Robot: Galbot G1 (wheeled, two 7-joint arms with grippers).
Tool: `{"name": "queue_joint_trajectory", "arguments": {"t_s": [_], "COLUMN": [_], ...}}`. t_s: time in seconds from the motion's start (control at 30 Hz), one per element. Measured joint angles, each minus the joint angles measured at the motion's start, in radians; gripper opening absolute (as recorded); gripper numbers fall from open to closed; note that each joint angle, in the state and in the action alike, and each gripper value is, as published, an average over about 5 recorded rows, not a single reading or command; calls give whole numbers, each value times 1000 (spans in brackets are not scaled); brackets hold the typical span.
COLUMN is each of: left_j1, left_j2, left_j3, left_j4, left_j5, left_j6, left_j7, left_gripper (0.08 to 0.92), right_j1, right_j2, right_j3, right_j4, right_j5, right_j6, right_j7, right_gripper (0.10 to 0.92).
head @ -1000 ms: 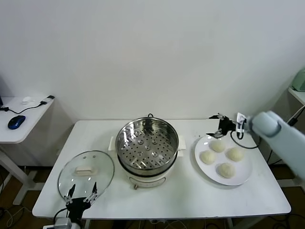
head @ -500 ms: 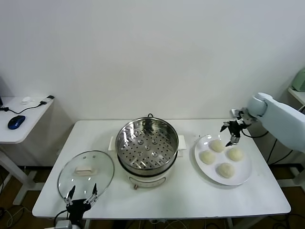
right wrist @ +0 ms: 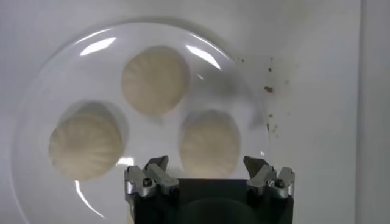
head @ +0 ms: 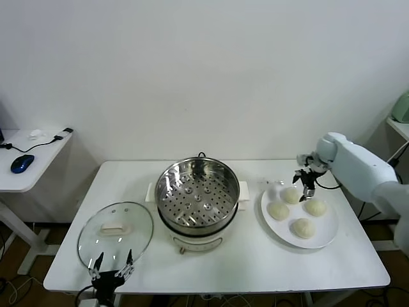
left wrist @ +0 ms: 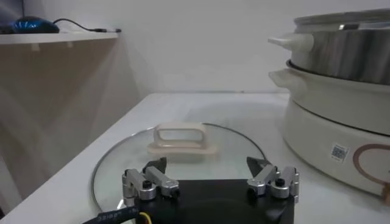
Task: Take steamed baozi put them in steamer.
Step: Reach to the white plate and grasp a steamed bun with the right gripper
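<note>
With its jaws spread wide, the right gripper [head: 305, 184] hung directly over the rearmost steamed baozi [right wrist: 209, 142] on the white plate [head: 324, 238]; a straight, centred descent before closing seemed best, while the left gripper [head: 111, 275] waited open beside the glass lid [head: 115, 231].

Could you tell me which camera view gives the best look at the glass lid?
The head view shows the whole glass lid lying flat on the table, left of the steamer. The left wrist view shows it close, at a slant and partly behind the left gripper. The right wrist view shows none of it.
</note>
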Motion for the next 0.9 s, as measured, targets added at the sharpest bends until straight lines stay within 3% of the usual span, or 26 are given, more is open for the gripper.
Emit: {"name": "queue_joint_trajectory", "arguments": {"t_s": [0.37,0.67,0.9], "left_j1": [1,3,10], "left_j2": [1,2,1], "left_j3": [8,6,4], "left_j4": [7,-1,-11], "left_j5": [0,1,1], "left_j6": [-11,-10,-7], "left_j7": [-4,-5,-5], "left_gripper": [823,823,823], "right_j1": [-30,-27,15], "right_j2": [56,64,40], "right_j3": [65,63,17], "right_j4": [-70,-78,-33], "right_j5": [-52,-64,-23], "right_j6": [-5,-23,-45], "right_j7": [37,26,7], "right_gripper": [813,672,645]}}
